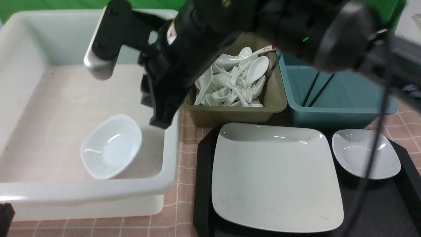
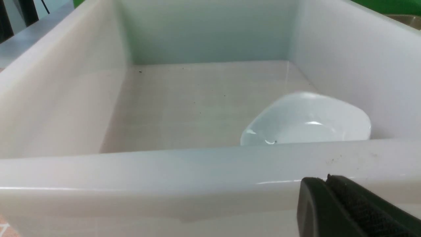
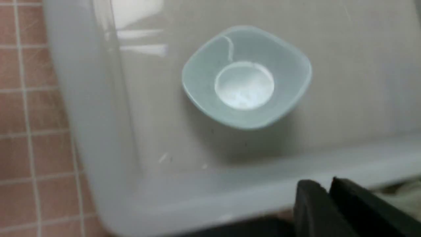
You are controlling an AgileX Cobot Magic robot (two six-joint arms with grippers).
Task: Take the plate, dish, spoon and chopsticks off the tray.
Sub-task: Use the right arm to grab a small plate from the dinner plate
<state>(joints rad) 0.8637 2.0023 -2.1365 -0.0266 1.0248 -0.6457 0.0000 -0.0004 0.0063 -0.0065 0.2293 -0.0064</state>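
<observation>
The large square white plate lies on the black tray, with a small white dish beside it at the tray's far right. Another small dish leans tilted inside the big white bin. My right gripper hangs over that bin's right wall, above and beside this dish, jaws together and holding nothing. My left gripper is shut and empty, just outside the bin's near wall. Black chopsticks stand in the blue bin. White spoons fill the olive bin.
The right arm reaches across the top of the front view and hides the bins' far ends. Its cable hangs over the dish on the tray. A pink checked cloth covers the table between bin and tray.
</observation>
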